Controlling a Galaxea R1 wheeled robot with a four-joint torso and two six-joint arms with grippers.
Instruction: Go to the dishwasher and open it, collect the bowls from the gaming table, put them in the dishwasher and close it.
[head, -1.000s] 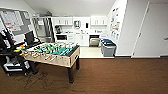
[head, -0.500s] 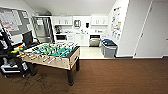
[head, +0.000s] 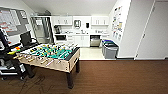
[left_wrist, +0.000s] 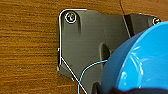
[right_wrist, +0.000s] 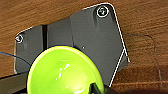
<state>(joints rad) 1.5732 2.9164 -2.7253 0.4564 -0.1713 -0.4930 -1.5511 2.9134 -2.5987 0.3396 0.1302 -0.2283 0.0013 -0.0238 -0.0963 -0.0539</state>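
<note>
Blue bowl (left_wrist: 140, 62) glossy; green bowl (right_wrist: 63, 72) bright lime. Floor (head: 120, 77) brown, fine-striped. Table (head: 50, 56) field green. Dishwasher (head: 95, 40) steel-grey. Cabinets (head: 82, 40) white.

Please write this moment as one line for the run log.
stage: carrying bowls | left wrist: blue bowl | right wrist: green bowl | ahead: dishwasher, open | floor: brown wood

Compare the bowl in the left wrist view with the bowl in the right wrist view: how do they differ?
The blue bowl is bright blue; the green bowl is yellow-green. The blue bowl is seen partly from outside, its wall and rim showing, while the green bowl faces the camera with its open inside. Both are glossy, look empty, and sit close before the camera above brown wood-grain floor.
</note>
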